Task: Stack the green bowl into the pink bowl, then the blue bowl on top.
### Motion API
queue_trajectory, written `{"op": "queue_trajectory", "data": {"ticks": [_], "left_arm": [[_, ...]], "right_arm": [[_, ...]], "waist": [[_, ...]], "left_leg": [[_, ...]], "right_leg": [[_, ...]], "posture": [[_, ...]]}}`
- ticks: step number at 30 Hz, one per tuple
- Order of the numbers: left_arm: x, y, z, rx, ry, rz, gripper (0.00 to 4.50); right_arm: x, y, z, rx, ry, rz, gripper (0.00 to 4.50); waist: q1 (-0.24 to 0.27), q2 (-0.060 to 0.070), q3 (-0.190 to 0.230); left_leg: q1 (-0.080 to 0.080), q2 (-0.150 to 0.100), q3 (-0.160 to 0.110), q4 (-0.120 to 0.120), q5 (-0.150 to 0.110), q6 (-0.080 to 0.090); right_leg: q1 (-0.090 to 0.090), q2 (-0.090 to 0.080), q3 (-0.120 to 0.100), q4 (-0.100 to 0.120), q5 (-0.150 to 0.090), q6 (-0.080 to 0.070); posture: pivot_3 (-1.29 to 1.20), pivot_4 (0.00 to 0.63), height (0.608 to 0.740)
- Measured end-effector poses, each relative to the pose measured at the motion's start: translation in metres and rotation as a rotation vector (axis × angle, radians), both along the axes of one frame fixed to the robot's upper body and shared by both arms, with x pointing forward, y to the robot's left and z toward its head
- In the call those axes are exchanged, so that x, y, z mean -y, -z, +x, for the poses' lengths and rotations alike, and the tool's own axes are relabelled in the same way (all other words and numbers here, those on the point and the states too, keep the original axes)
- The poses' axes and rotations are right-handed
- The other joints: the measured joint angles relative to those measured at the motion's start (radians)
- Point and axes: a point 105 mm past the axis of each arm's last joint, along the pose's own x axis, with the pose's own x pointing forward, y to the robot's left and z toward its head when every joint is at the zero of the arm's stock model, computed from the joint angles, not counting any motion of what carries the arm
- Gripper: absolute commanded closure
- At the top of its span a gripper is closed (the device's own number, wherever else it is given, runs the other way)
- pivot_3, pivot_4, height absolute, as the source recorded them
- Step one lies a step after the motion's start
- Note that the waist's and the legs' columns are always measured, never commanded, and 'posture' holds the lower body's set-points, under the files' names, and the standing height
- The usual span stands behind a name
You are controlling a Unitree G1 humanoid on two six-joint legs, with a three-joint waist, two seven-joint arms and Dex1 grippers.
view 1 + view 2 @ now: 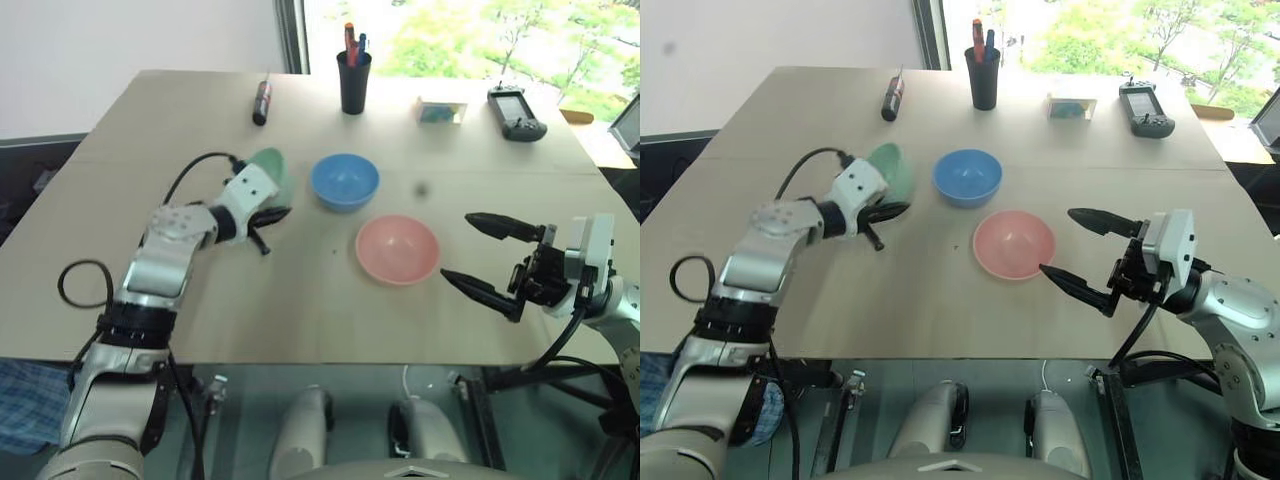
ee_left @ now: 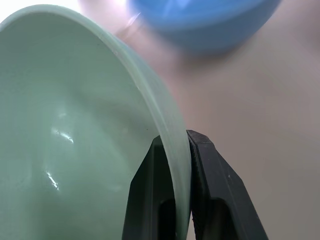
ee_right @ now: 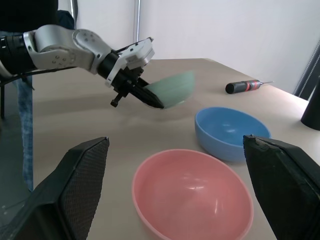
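My left gripper (image 1: 277,212) is shut on the rim of the green bowl (image 1: 272,170), one finger inside and one outside. In the left wrist view the fingers (image 2: 215,200) pinch the green bowl's wall (image 2: 75,125). The bowl hangs tilted just above the table, left of the blue bowl (image 1: 344,180). The blue bowl stands upright at the table's middle. The pink bowl (image 1: 397,248) sits upright and empty, nearer and to the right. My right gripper (image 1: 456,245) is open, held just right of the pink bowl and pointing at it.
Along the far edge stand a black pen cup (image 1: 354,80), a dark red-tipped tool (image 1: 262,102), a small flat box (image 1: 441,111) and a black handheld controller (image 1: 516,113). The near table edge (image 1: 300,358) runs below both arms.
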Motion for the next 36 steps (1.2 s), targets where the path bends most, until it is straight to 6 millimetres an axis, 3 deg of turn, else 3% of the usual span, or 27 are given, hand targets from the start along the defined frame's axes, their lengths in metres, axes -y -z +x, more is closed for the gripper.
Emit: {"op": "queue_trajectory", "data": {"ticks": [6, 10, 17, 18, 19, 21, 23, 27, 32, 36], "left_arm": [[0.055, -0.031, -0.021, 0.075, 0.387, 0.117, 4.48], [0.079, -0.037, -0.037, 0.094, 0.576, 0.164, 4.48], [0.112, -0.023, -0.066, 0.15, 0.865, 0.257, 4.48], [0.114, -0.021, -0.068, 0.149, 0.885, 0.253, 3.58], [0.117, -0.018, -0.07, 0.142, 0.904, 0.253, 3.01], [0.118, -0.017, -0.071, 0.144, 0.913, 0.256, 2.48], [0.12, -0.017, -0.072, 0.147, 0.923, 0.254, 1.54], [0.124, -0.017, -0.073, 0.166, 0.936, 0.243, 0.07], [0.133, -0.026, -0.068, 0.209, 0.895, 0.14, 0.01], [0.129, -0.038, -0.057, 0.198, 0.793, -0.014, 0.01]], "right_arm": [[0.0, -0.001, 0.002, 0.01, -0.002, 0.003, 0.0], [0.001, -0.001, 0.002, 0.009, -0.001, 0.002, 0.0], [0.001, -0.001, 0.003, 0.009, 0.002, 0.001, 0.0], [0.001, -0.001, 0.003, 0.009, 0.003, 0.0, 0.0], [0.001, -0.001, 0.003, 0.008, 0.005, -0.003, 0.0], [0.002, 0.0, 0.003, 0.007, 0.006, -0.006, 0.0], [0.002, 0.0, 0.003, 0.004, 0.009, -0.01, 0.0], [0.003, 0.002, 0.002, -0.004, 0.016, -0.009, 0.0], [0.004, 0.004, 0.002, -0.011, 0.027, -0.008, 0.0], [0.004, 0.004, 0.003, -0.01, 0.032, -0.01, 0.0]], "waist": [[-0.013, 0.0, 0.0], [-0.013, 0.0, 0.0], [-0.012, 0.0, 0.0], [-0.012, 0.0, 0.0], [-0.013, 0.0, 0.0], [-0.013, 0.0, 0.0], [-0.013, 0.0, 0.0], [-0.012, 0.0, 0.0], [-0.012, 0.0, 0.0], [-0.015, 0.0, 0.0]], "left_leg": [[0.0, 0.0, 0.0, 0.0, 0.0, 0.0], [0.0, 0.0, 0.0, 0.0, 0.0, 0.0], [0.0, 0.0, 0.0, 0.001, 0.0, 0.0], [0.0, 0.0, 0.0, 0.001, 0.0, 0.0], [0.0, 0.0, 0.0, 0.001, 0.0, 0.0], [0.0, 0.0, 0.0, 0.001, 0.0, 0.0], [0.0, 0.0, 0.0, 0.001, 0.0, 0.0], [0.0, 0.0, 0.0, 0.002, 0.0, 0.0], [0.0, 0.0, -0.001, 0.003, 0.0, 0.0], [0.001, 0.001, 0.0, 0.003, 0.0, 0.0]], "right_leg": [[0.0, 0.001, 0.0, 0.0, 0.0, 0.0], [0.0, 0.001, 0.0, 0.0, 0.0, 0.0], [0.0, 0.002, 0.001, 0.0, 0.0, 0.0], [0.0, 0.002, 0.001, 0.001, 0.0, 0.0], [0.0, 0.002, 0.001, 0.001, 0.0, 0.0], [0.0, 0.002, 0.001, 0.001, 0.0, 0.001], [0.0, 0.002, 0.001, 0.001, 0.0, 0.001], [0.0, 0.002, 0.001, 0.001, 0.0, 0.001], [0.0, 0.002, 0.001, 0.002, 0.0, 0.001], [0.0, 0.002, 0.001, 0.003, -0.001, 0.001]], "posture": [[0.0, 0.15, 0.74], [0.0, 0.15, 0.74], [0.0, 0.15, 0.74], [0.0, 0.15, 0.74], [0.0, 0.15, 0.74], [0.0, 0.15, 0.74], [0.0, 0.15, 0.74], [0.0, 0.15, 0.74], [0.0, 0.15, 0.74], [0.0, 0.15, 0.74]]}}
